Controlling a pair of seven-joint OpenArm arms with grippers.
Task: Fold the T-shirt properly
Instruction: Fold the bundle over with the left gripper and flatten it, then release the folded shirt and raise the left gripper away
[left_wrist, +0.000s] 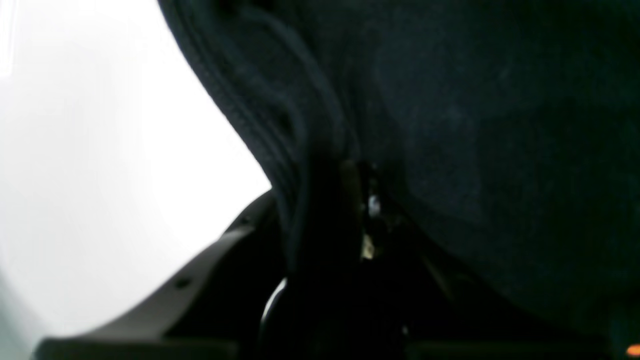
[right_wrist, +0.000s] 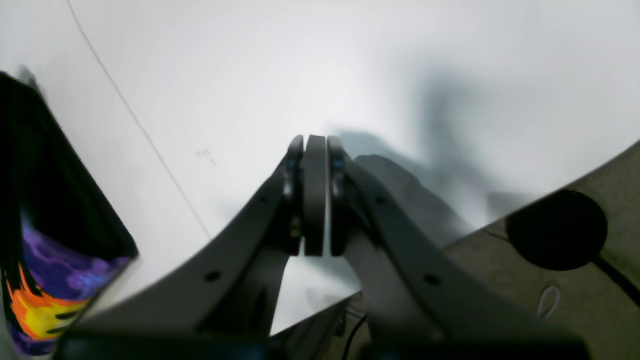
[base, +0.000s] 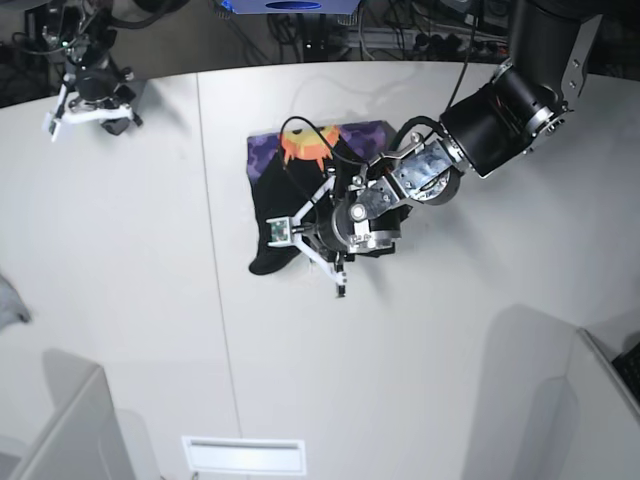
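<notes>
The black T-shirt (base: 300, 190) lies bunched in the middle of the white table (base: 450, 330), its orange sun on purple print (base: 305, 142) facing up at the far side. My left gripper (base: 290, 240) is down at the shirt's near edge. In the left wrist view dark cloth (left_wrist: 475, 125) fills the frame and a stitched hem runs down into the left gripper (left_wrist: 350, 210), which is shut on it. My right gripper (right_wrist: 315, 195) is shut and holds nothing, hovering above bare table at the far left (base: 92, 95). The printed edge of the T-shirt (right_wrist: 45, 280) shows at its left.
A small grey cloth scrap (base: 8, 300) lies at the table's left edge. Grey panels stand at the near left (base: 60, 430) and near right (base: 590, 410). A white slot (base: 243, 455) sits at the near edge. Beyond the table edge lies a black round base (right_wrist: 555, 230).
</notes>
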